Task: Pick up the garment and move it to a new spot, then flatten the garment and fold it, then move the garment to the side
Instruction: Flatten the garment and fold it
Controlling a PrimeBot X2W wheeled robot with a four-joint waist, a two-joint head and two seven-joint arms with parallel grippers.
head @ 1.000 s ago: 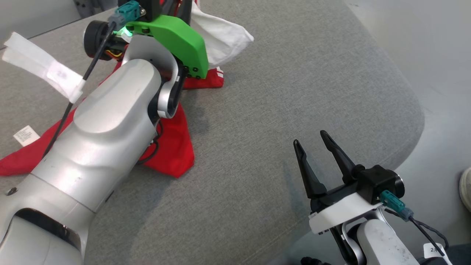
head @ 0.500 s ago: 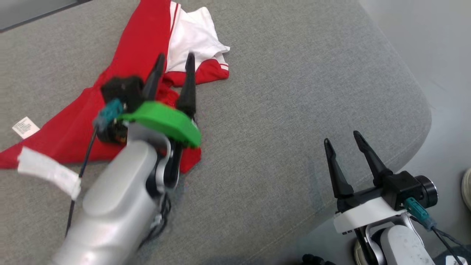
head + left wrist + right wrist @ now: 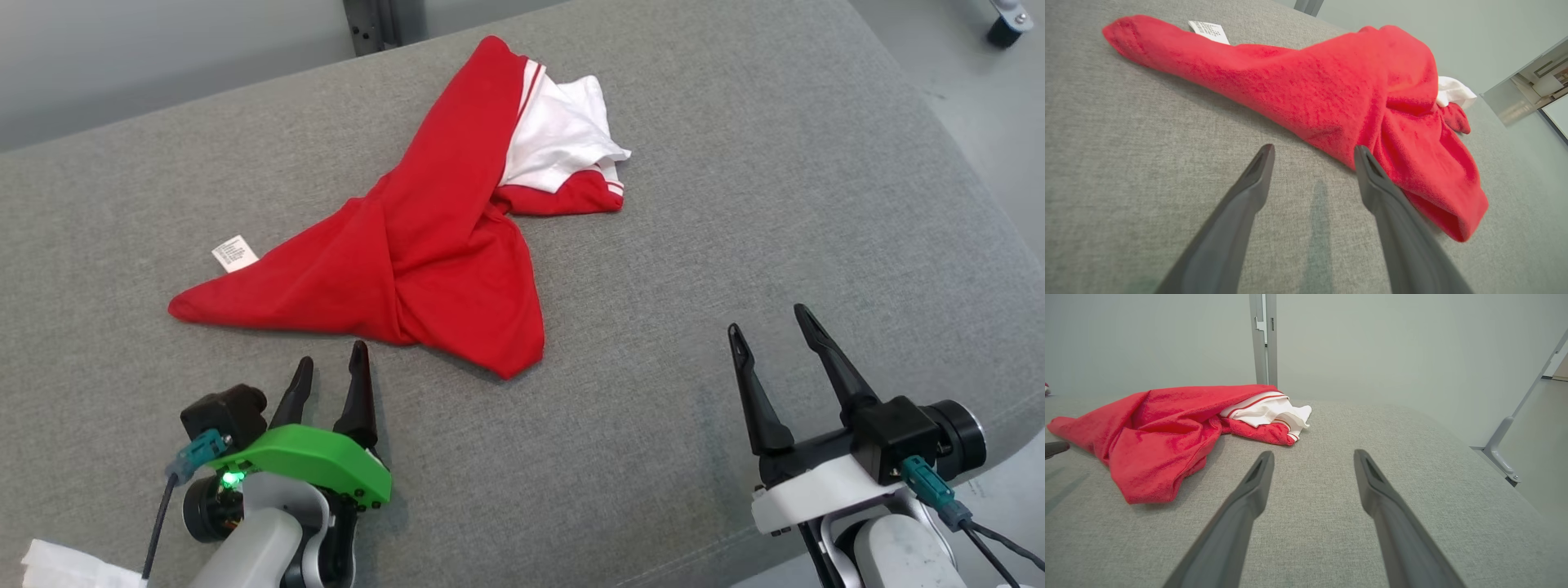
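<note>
Red-and-white garment (image 3: 424, 261) lay twisted and bunched on the grey padded surface (image 3: 775, 188), nothing holding it. Left gripper (image 3: 331, 353) sat near its front hem, fingers spread, empty; right gripper (image 3: 768, 318) well apart, likewise. Risk: pinching doubled layers would keep the twist in, spoiling the flatten

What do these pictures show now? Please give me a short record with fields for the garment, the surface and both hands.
garment: red and white, crumpled and twisted, not folded
label: white label at its left end
surface: grey cushion under the garment
left hand: open, empty, near the garment's front edge
right hand: open, empty, over bare cushion right of the garment
</note>
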